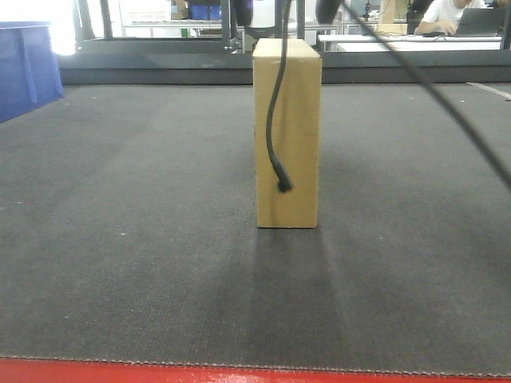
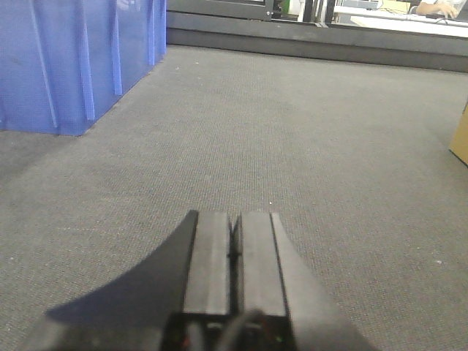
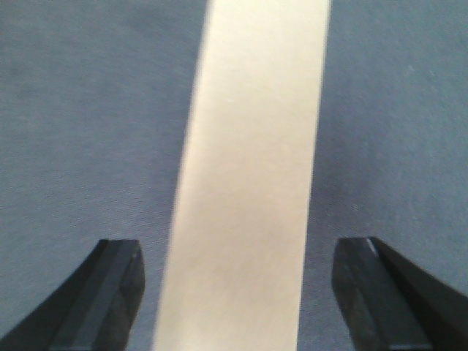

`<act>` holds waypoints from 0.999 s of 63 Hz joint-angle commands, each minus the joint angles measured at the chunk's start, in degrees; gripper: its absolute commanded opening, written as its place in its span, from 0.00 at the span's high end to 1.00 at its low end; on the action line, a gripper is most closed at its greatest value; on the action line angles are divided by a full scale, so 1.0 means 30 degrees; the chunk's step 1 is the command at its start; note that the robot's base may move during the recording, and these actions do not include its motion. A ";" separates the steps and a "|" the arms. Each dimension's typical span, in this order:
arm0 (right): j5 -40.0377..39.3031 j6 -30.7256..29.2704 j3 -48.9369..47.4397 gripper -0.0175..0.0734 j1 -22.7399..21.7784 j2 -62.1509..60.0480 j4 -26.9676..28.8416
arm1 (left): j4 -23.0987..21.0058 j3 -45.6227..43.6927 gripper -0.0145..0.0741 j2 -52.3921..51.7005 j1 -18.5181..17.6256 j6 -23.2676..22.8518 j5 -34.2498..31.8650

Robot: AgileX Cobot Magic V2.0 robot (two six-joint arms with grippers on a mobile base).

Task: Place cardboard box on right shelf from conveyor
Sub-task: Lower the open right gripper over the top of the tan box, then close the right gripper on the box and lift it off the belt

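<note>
The cardboard box [image 1: 299, 136] stands upright on end in the middle of the conveyor [image 1: 120, 263], tan and unmarked. In the right wrist view my right gripper [image 3: 239, 245] is open above it. Its two black fingertips [image 3: 121, 256] straddle the box's narrow top face [image 3: 256, 146], with belt showing in the gap on each side. My left gripper [image 2: 234, 234] is shut on nothing, low over bare belt [image 2: 292, 131], left of the box, whose corner [image 2: 461, 139] shows at the frame's right edge. The right shelf is out of view.
A blue plastic bin [image 1: 28, 68] stands on the belt at the far left, well ahead and to the left of my left gripper [image 2: 73, 58]. A black cable [image 1: 275, 120] hangs in front of the box. The belt's red front edge [image 1: 239, 373] runs along the bottom.
</note>
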 commanded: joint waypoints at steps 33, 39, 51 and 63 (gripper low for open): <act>-0.1358 0.0574 -0.0719 0.12 -0.0128 0.0117 -0.0832 | -0.0090 -0.0054 0.97 -0.0218 -0.0089 -0.0096 -0.1623; -0.1211 0.0574 -0.0719 0.12 -0.0268 0.0523 -0.0757 | -0.0090 -0.0054 0.97 -0.0218 -0.0089 -0.0096 -0.1623; -0.1506 0.0574 0.0001 0.12 -0.0537 0.0745 -0.0658 | -0.0090 -0.0054 0.97 -0.0218 -0.0089 -0.0096 -0.1623; -0.2640 0.0557 0.1170 0.14 -0.0744 0.0745 0.0192 | -0.0090 -0.0054 0.97 -0.0218 -0.0089 -0.0096 -0.1623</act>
